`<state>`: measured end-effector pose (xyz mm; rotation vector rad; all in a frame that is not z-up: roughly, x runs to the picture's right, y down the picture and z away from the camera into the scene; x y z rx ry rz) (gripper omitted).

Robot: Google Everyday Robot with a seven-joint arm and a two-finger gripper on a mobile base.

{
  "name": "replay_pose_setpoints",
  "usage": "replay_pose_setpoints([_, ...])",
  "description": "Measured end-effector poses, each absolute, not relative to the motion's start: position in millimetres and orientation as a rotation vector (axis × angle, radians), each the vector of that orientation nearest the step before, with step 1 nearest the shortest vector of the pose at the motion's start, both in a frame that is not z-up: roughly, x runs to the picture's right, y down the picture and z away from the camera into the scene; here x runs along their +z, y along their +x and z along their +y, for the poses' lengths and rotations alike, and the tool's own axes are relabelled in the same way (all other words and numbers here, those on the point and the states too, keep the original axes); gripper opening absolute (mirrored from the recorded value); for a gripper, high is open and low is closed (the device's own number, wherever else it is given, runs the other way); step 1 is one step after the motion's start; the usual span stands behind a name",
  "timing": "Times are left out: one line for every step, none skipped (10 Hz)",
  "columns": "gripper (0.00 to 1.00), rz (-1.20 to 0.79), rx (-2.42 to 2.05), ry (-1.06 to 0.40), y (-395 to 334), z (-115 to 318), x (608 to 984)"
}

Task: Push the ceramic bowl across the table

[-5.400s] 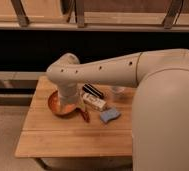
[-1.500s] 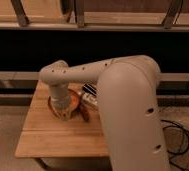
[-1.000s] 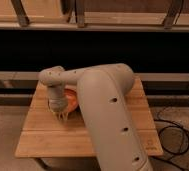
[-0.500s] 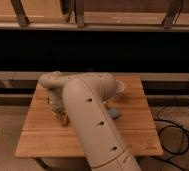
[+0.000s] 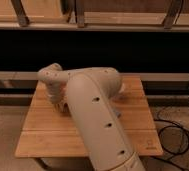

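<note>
A: Although the arm (image 5: 95, 107) fills much of the view, we can place the end effector (image 5: 62, 105) low over the left half of the surface (image 5: 48, 130), just beneath the wrist joint. Whether its fingers are wide or narrow we cannot tell.

B: Where do we mark the ceramic bowl?

A: We cannot mark it; the arm hides it. We judge that it sits under or just behind the end effector, on the left part of the surface.

B: So how far along do we label the task?

A: We label it as mid-push, by inference: the end effector is down at bowl height, so contact is likely made. Travel across the surface cannot be confirmed, and we judge that the remainder of the slide, then withdrawal, is still to do
</note>
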<state>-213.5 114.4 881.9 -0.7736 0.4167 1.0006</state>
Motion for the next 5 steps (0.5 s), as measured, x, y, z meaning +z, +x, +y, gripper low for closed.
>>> replay_pose_setpoints([0.00,0.375,0.984,-0.732,-208.6,106.0,877.7])
replay_pose_setpoints([0.00,0.363,0.962,-0.690,-196.7,102.1,875.7])
replay_pose_setpoints([0.00,0.366,0.952,-0.665,-188.8,100.3,873.2])
replay_pose_setpoints([0.00,0.370,0.947,-0.649,-182.8,99.4,872.0])
replay_pose_setpoints([0.00,0.368,0.947,-0.649,-184.3,99.6,872.0])
